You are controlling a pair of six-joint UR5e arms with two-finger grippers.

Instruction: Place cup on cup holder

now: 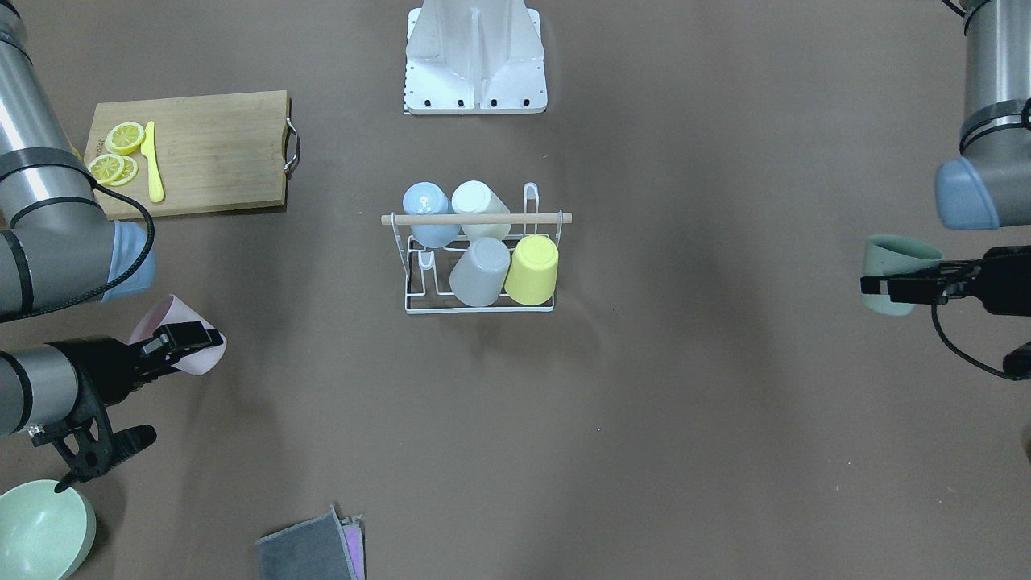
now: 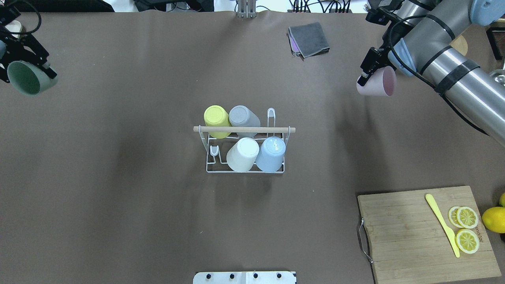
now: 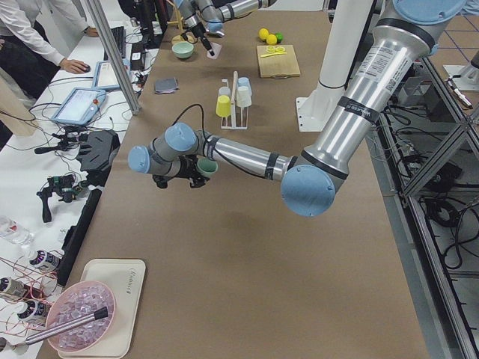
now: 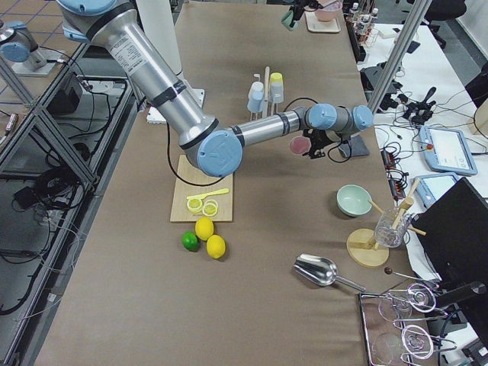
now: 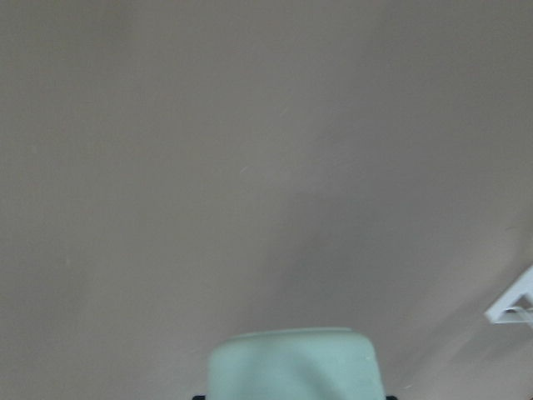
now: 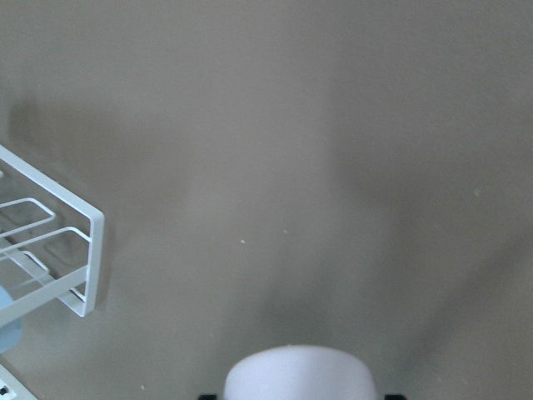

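Nearest my left wrist camera, at the bottom edge of its frame, is the green cup. The pink cup sits likewise at bottom centre of the right wrist view.

The cup holder stands upright at the centre of the overhead frame on the brown table, well apart from both arms. Its wooden bar crosses over four upturned cups: the yellow cup and grey cup in the upper row, the white cup and blue cup in the lower. I see the upper-right prong and the lower-left prong uncovered, the latter just beside the white cup.

The left gripper, at the overhead frame's upper left edge, is clamped around the green cup's body, with the cup tipped sideways. The right gripper, at upper right, is clamped on the pink cup, also tipped.

Further out, a grey cloth lies at top right of centre. A cutting board at lower right carries lemon slices and a yellow knife. A whole lemon lies at the right edge.
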